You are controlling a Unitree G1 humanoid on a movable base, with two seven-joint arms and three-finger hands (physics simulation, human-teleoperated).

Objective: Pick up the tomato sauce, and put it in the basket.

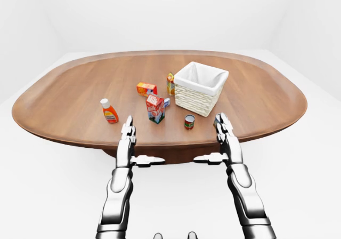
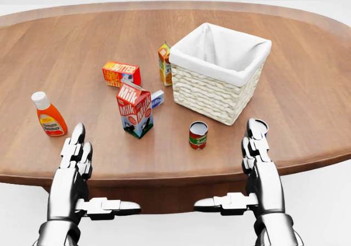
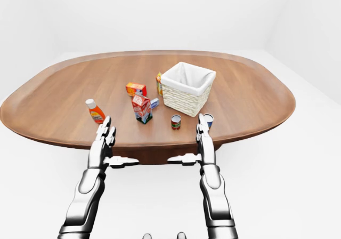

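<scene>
Tomato sauce can [image 2: 198,134], one basket [image 2: 219,79], one milk carton [image 2: 135,109], both hands' fingers [image 2: 77,141] open, empty

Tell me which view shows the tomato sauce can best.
The head view: the tomato sauce can is largest there, upright on the table below the basket, red label readable. Both eye views show it smaller, label detail lost, between the robot hands.

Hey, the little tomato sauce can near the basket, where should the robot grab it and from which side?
Grip the tomato sauce can around its round side wall, about mid-height. It stands upright with bare table to its right in the head view, so the open right hand, the nearer one, probably has the clearest approach from there. The basket stands just above it, and the milk carton to its left.
</scene>
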